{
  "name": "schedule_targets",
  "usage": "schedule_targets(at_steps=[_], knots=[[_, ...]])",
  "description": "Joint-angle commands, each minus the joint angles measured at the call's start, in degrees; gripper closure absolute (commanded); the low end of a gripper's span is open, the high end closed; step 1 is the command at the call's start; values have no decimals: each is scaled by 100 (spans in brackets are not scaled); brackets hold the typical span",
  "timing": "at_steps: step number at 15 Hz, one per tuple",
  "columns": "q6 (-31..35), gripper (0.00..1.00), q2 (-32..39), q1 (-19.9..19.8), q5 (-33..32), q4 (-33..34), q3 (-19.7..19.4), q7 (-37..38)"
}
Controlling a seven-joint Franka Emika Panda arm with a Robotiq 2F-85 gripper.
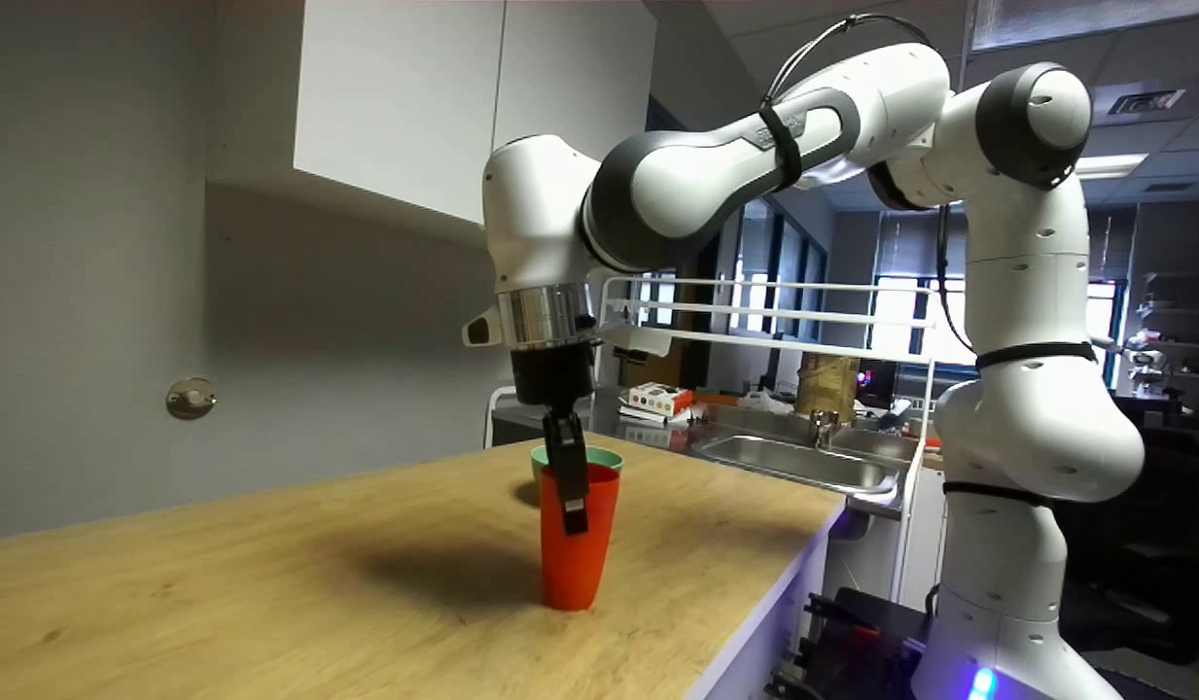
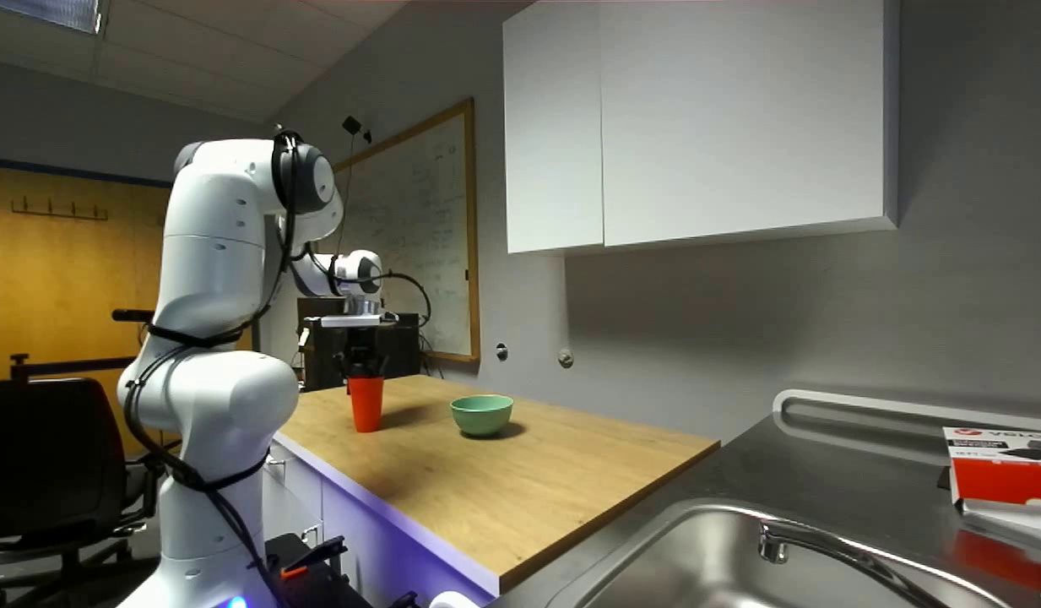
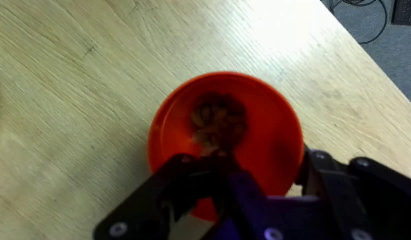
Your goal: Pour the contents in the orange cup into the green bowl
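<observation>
Both my fingers [image 1: 567, 462] hang parted at the orange cup [image 1: 584, 554], one outside its wall, the other at its mouth, with brown pieces [image 3: 218, 115] deep inside below them, while the green bowl [image 2: 482, 415] sits apart from them on the tabletop [image 2: 520, 498].

Wood-top table [image 2: 520, 490] in front of me, white cabinet [image 2: 731, 127] hung on the grey wall [image 2: 976, 253] above it. Steel sink [image 2: 689, 553] just past the table's end, faucet [image 2: 849, 555] reaching over it; red-and-white box [image 2: 1005, 480] on the dark counter [image 2: 773, 464] nearby. White rail frame [image 1: 784, 313] by the sink. Framed whiteboard [image 2: 423, 228] farther down the wall, faintly marked. Black office chair [image 2: 47, 473] off to one side, hook rack [image 2: 60, 212] up behind. Black cable [image 3: 368, 41] on the floor [image 3: 388, 63], keyboard [image 3: 407, 11] beside it.
</observation>
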Motion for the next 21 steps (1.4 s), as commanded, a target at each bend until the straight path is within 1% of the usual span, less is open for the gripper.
schedule_targets(at_steps=[1, 2, 3, 5, 7, 11, 15, 21], knots=[[-163, 88, 22, -32, -55, 198, -42, -87], [-163, 95, 0, -34, -71, 200, -49, -94], [-175, 100, -1, -37, -100, 212, -58, -93], [-326, 100, -42, -36, -282, 235, -70, -216], [-472, 98, -113, -70, -407, 259, -94, -495], [-572, 98, -287, -209, -568, 282, -210, -958], [-452, 99, -587, -395, -561, 276, -348, -1422], [67, 99, -1285, -748, -103, 151, -782, -2610]])
